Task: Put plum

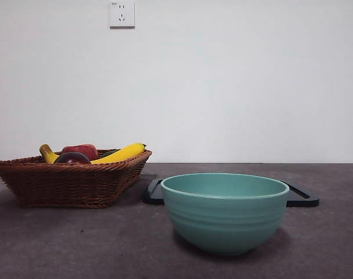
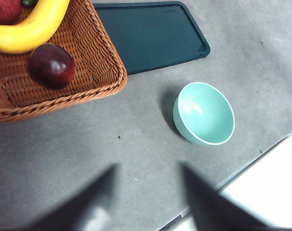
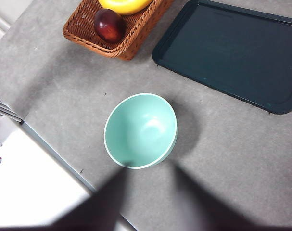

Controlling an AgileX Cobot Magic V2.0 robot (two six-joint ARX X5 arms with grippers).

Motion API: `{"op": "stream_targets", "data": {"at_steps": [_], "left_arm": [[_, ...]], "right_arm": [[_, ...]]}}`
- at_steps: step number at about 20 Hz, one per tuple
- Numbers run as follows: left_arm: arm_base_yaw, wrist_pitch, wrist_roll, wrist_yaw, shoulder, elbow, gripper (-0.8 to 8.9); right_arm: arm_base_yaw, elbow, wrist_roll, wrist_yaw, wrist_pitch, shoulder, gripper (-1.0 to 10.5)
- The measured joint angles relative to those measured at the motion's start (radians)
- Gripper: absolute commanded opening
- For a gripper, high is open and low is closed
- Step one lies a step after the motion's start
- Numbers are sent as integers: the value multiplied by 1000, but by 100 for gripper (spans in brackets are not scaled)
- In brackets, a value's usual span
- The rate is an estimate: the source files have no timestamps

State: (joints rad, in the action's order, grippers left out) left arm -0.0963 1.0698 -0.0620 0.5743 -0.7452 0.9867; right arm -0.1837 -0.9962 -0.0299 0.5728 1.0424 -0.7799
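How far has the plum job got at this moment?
Nothing looks done yet. The plum lies in the wicker basket beside the banana. The left end effector and right end effector hang open above the table, holding nothing. The teal bowl and dark tray are empty. Grasping and placing remain.

You'll find no readable text, label, brand or number anywhere here: not on the bowl (image 1: 224, 212), basket (image 1: 71, 181), tray (image 3: 232, 53) or wall socket (image 1: 122, 14).

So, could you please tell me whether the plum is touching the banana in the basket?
Touching. The left wrist view shows no strip of woven basket floor between the plum and the banana.
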Motion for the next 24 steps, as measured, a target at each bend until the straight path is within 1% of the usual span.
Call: {"op": "stream_targets", "data": {"at_steps": [1, 5, 13, 16, 20, 24], "left_arm": [[0, 0, 0, 0, 0, 0, 434], [0, 0, 20, 0, 0, 0, 509], [0, -4, 27, -1, -3, 0, 501], [0, -30, 47, -8, -34, 6, 499], [-24, -85, 63, -73, -148, 64, 495], [-79, -113, 76, -196, -318, 183, 491]], "right_arm": [[0, 0, 0, 0, 0, 0, 394], [0, 0, 0, 0, 0, 0, 401], [0, 0, 0, 0, 0, 0, 401], [0, 0, 0, 0, 0, 0, 401], [0, 0, 1, 0, -1, 0, 401], [0, 0, 1, 0, -1, 0, 401]]}}
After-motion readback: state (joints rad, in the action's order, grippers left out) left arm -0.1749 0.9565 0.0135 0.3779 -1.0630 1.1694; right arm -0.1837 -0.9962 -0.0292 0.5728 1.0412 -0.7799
